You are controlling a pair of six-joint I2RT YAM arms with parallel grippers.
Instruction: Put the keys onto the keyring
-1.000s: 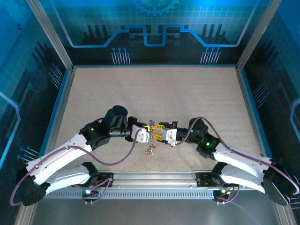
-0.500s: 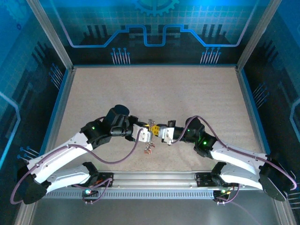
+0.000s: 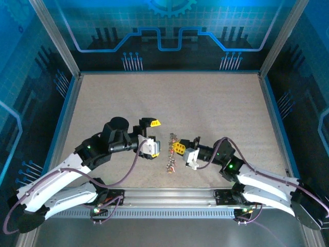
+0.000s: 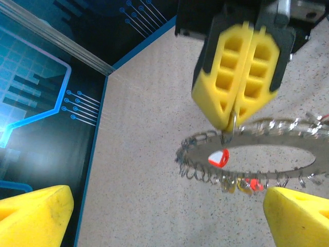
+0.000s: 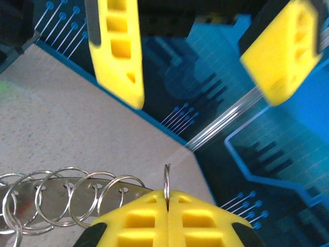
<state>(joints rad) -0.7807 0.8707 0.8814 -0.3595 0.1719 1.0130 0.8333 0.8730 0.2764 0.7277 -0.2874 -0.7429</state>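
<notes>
I'm watching the left arm reaching in high from the near-left corner with its gripper (image 3: 155, 136) spread wide and empty, facing the right gripper (image 3: 177, 148), which is pinching a loop of the keyring (image 3: 170, 157) near the middle of the tabletop's (image 3: 216, 103) near edge.

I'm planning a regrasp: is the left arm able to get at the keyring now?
Probably yes: the left gripper, open, faces the keyring with nothing between them. The right gripper, shut on the keyring, crowds only one spot.
</notes>
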